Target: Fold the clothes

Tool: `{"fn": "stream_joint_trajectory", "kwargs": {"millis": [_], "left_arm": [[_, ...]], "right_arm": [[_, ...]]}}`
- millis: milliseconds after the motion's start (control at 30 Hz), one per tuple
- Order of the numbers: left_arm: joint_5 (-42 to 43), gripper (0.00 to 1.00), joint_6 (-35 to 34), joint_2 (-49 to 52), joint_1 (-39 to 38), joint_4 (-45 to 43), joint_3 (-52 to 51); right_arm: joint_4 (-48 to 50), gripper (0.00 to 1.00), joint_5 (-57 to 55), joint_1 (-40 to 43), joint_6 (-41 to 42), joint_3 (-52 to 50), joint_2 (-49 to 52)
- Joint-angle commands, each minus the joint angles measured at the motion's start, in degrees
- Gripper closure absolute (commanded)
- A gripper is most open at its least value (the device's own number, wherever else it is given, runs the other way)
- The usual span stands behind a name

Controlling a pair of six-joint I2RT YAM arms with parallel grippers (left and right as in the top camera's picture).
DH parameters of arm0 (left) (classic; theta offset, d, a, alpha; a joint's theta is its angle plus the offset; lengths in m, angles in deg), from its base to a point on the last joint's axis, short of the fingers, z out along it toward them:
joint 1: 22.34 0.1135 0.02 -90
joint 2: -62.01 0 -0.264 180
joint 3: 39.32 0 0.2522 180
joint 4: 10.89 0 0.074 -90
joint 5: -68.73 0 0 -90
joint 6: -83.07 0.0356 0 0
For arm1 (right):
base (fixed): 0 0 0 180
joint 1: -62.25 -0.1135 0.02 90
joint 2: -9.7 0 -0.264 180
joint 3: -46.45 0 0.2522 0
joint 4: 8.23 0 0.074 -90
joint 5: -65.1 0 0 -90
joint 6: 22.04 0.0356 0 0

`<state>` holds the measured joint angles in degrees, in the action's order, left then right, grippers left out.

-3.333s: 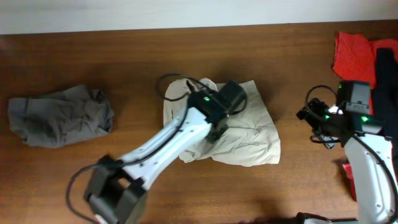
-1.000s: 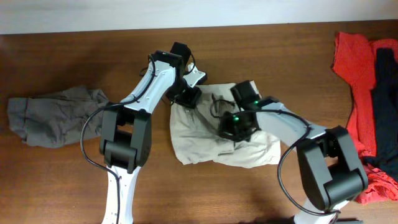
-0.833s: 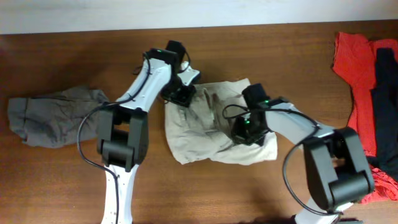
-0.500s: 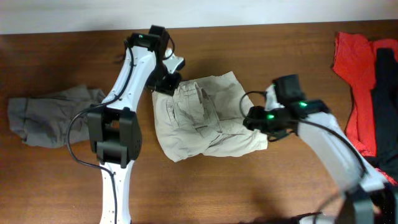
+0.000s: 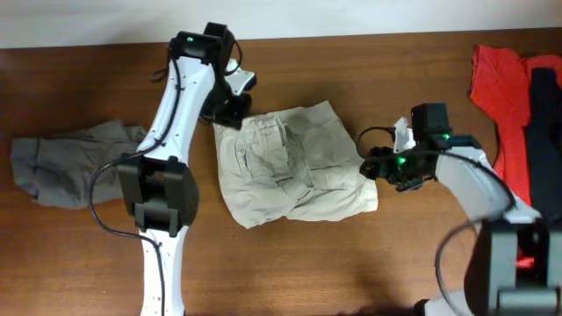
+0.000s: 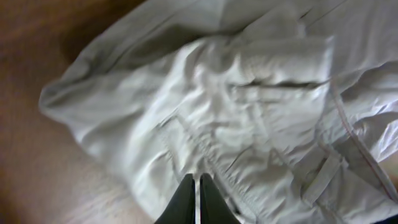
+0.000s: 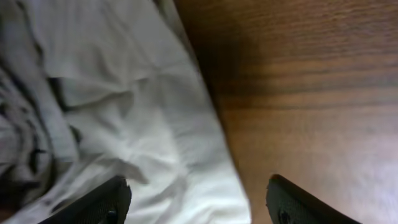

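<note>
The clothes in play are beige shorts (image 5: 290, 167), lying rumpled and partly spread on the table's middle. My left gripper (image 5: 230, 110) sits at their upper left corner. In the left wrist view its fingers (image 6: 186, 196) are pressed together over the shorts (image 6: 249, 106), with only a thin pale strip of cloth between the tips. My right gripper (image 5: 376, 167) stands open at the shorts' right edge. In the right wrist view that gripper (image 7: 202, 202) straddles the hem (image 7: 155, 143), one finger over cloth, the other over bare wood, gripping nothing.
A grey garment (image 5: 79, 162) lies bunched at the far left. A red garment (image 5: 499, 83) and a black one (image 5: 544, 123) lie at the right edge. The wooden table (image 5: 395, 79) shows around the shorts.
The left gripper pulled the shorts a little up and left. The right gripper opened, let go of the cloth and drew back to the right edge of the shorts.
</note>
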<state>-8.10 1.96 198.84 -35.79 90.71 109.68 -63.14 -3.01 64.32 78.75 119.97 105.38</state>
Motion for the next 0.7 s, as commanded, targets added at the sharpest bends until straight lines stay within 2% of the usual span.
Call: {"fn": "stream_joint_trajectory", "kwargs": {"millis": [0,333,567,633,667], "left_arm": [[-2.1,0.95,-1.8,0.5,2.5,2.3,0.8],[-2.0,0.95,-2.2,0.5,7.0,4.7,0.8],[-2.1,0.95,-2.1,0.5,7.2,4.4,0.8],[-2.1,0.95,-2.1,0.5,7.2,4.4,0.8],[-2.1,0.95,-2.1,0.5,7.2,4.4,0.8]], "right_arm": [[1.6,0.25,7.8,2.1,-6.1,-0.1,5.0],[8.7,0.26,20.9,0.8,-10.8,-0.1,11.2],[12.9,0.29,21.9,-3.5,-9.8,-0.1,13.6],[14.0,0.32,21.8,-4.5,-9.0,-0.1,14.5],[14.6,0.38,21.4,-4.8,-8.6,-0.1,14.9]]}}
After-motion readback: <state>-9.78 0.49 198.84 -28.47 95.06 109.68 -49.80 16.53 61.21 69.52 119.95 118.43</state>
